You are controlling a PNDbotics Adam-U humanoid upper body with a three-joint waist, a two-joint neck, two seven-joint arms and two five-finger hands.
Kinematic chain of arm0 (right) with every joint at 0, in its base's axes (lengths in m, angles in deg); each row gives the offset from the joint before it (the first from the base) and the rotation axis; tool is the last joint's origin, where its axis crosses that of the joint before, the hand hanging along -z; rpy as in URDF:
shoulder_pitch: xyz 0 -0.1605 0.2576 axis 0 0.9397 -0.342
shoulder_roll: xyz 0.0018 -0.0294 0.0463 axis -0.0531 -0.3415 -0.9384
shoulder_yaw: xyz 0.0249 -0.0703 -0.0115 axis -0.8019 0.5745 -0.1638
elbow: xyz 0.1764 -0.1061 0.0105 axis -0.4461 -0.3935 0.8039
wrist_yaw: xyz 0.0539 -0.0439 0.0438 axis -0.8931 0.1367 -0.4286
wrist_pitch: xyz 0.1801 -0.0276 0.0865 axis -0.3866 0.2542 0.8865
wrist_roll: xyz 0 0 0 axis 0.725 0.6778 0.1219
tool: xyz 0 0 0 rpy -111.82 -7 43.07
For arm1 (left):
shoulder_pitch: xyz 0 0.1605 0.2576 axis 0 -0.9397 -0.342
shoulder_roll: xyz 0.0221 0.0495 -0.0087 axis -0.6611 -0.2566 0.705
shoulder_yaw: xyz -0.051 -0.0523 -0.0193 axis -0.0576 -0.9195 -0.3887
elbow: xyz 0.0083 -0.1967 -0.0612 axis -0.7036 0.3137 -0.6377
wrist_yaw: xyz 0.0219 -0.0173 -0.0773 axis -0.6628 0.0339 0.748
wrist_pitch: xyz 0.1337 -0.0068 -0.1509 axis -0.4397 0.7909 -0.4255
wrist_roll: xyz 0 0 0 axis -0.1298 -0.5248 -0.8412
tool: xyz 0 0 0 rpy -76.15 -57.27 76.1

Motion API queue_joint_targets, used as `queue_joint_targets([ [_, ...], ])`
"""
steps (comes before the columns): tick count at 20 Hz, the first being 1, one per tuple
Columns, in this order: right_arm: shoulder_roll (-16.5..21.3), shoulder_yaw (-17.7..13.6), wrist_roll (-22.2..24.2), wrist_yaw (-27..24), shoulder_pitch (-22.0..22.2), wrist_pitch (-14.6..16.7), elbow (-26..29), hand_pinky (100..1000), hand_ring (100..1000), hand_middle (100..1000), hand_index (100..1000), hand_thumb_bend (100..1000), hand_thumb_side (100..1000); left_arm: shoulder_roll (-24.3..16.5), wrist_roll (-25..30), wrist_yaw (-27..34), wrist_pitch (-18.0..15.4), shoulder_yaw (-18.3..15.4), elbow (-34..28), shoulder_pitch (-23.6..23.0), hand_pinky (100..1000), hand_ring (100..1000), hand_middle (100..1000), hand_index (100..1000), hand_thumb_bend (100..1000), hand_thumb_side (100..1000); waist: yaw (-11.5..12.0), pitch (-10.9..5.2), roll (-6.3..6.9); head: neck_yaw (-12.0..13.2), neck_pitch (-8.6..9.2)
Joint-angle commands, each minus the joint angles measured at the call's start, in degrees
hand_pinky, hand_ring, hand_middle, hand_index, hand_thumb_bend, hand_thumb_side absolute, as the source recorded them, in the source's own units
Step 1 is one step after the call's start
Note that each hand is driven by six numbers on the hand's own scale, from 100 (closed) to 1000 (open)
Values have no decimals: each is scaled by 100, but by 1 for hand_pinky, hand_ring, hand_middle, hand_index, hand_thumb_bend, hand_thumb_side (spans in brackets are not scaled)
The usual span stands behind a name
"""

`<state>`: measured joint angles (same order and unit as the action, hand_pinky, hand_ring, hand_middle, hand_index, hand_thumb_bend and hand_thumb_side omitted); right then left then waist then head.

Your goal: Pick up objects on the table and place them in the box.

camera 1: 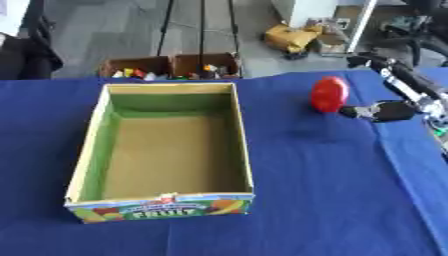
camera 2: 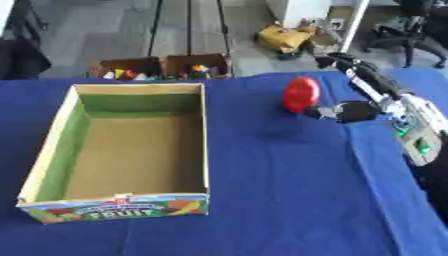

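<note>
A red, egg-shaped object [camera 1: 329, 94] sits on the blue tablecloth, right of the box. My right hand [camera 1: 381, 111] comes in from the right edge and is at the object's lower right side with its fingers open. The open cardboard box [camera 1: 91, 150] lies at the left centre, with a green and brown inside, a "FRUIT" label on its front wall and nothing in it. My left hand shows in neither view.
The blue cloth [camera 1: 332, 200] covers the whole table. Beyond the table's far edge, two small cardboard boxes [camera 1: 171, 66] of coloured items stand on the floor. A yellow item [camera 1: 292, 36] and chair legs lie further back.
</note>
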<state>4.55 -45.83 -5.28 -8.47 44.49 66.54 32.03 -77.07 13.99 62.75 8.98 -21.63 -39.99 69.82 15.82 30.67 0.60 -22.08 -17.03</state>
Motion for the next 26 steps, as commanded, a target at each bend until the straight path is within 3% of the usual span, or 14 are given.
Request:
queue_joint_targets([
  [1,419,-129,-295,-185,-70,-42,161,894,1000,802,1000,742,881,-117,291,-31,-302,-54,-109,12,580,730,693,908,100,809,-4,-112,10,-37,108],
  [7,540,-112,-774,-170,34,-63,71,894,1000,799,1000,737,893,-128,320,-38,-335,-39,-109,41,579,728,691,905,100,806,42,-62,18,-170,271],
  [13,583,-80,-842,-179,-70,-44,-82,906,1000,803,1000,737,906,-104,379,-54,-417,-32,-109,11,574,725,690,903,100,803,55,61,116,-274,478],
  [18,678,-162,-981,-253,-42,-78,-241,916,1000,791,1000,725,929,-107,398,-48,-505,-39,-109,5,574,725,689,902,100,793,151,152,148,-429,531],
  [26,813,-244,-1161,-660,154,0,-319,928,1000,785,1000,708,944,-149,357,-89,-627,-116,-99,-135,568,720,687,901,100,794,347,234,75,-601,601],
])
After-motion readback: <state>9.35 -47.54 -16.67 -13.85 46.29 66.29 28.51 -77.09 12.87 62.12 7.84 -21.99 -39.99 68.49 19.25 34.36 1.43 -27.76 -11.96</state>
